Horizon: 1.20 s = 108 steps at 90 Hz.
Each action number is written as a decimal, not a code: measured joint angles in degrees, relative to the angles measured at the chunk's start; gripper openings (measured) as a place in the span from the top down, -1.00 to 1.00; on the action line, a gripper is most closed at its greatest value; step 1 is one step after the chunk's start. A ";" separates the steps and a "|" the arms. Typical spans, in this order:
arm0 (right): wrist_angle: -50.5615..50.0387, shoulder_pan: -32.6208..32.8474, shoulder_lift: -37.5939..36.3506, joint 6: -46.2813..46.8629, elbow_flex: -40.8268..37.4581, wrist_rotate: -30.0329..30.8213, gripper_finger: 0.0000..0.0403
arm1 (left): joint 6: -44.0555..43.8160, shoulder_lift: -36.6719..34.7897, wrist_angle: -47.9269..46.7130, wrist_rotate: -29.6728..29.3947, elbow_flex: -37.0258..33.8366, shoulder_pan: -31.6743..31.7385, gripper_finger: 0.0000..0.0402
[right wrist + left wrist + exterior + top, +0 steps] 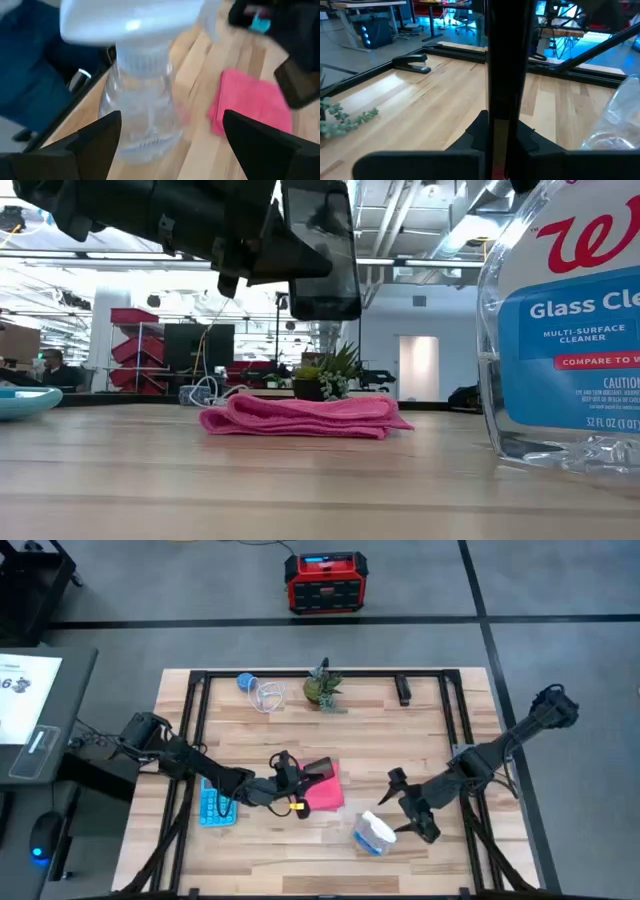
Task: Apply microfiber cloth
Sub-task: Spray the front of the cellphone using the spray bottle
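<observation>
While the light blue calculator (217, 804) lies at the left of the wooden desk (420, 740), the left gripper (290, 778) hangs just beside it with its fingers closed on a black phone (320, 250), lifted clear of the desk. Directly beneath the phone, the pink microfiber cloth (303, 416) lies folded on the desk. Farther right stands a glass cleaner spray bottle (374, 834). Next to it, the right gripper (409, 804) faces the bottle with its fingers (95, 137) spread wide, holding nothing.
</observation>
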 joint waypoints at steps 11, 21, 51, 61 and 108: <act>4.45 -0.40 0.89 -1.38 0.00 -0.06 -0.67 | -0.89 0.00 -1.47 0.18 0.00 -0.12 0.96; 8.58 0.12 3.05 -1.55 0.00 -0.16 -0.67 | -0.98 0.00 -1.52 -0.01 0.00 -0.03 0.96; 12.20 3.06 4.58 -3.60 0.00 2.13 -0.67 | -0.95 0.00 -2.17 0.18 0.00 -0.03 0.96; 11.85 4.12 3.95 -1.06 0.00 5.33 -0.67 | -0.98 0.00 -2.19 0.25 0.00 -0.03 0.96; 16.92 5.10 4.72 0.67 0.00 9.36 -0.68 | -0.43 0.02 -2.25 0.38 0.00 -0.03 0.96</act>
